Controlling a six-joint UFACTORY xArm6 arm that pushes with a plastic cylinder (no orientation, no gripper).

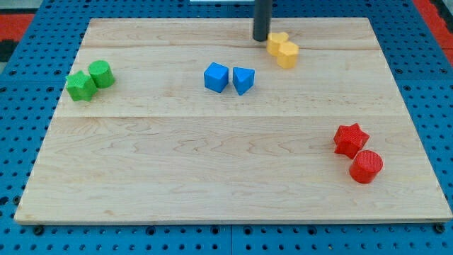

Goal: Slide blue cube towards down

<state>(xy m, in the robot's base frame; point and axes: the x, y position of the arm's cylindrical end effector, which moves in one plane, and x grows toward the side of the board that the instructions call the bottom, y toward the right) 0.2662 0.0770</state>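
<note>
Wooden surface [212, 177] fills your view; the blue cube [216, 76] sits above centre, just left of a blue wedge [243, 80]. Your rod carries no fingers; my tip [261, 39] rests near the view's top, touching the yellow blocks [283, 49], apart from the cube.

Wooden board [212, 177] under scattered coloured blocks

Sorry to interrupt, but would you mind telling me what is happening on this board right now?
An arm is meant to slide the blue cube down the wooden board. My tip is near the view's top, just left of the yellow blocks, up and to the right of the cube and apart from it. A blue wedge-like block sits just right of the cube.
</note>
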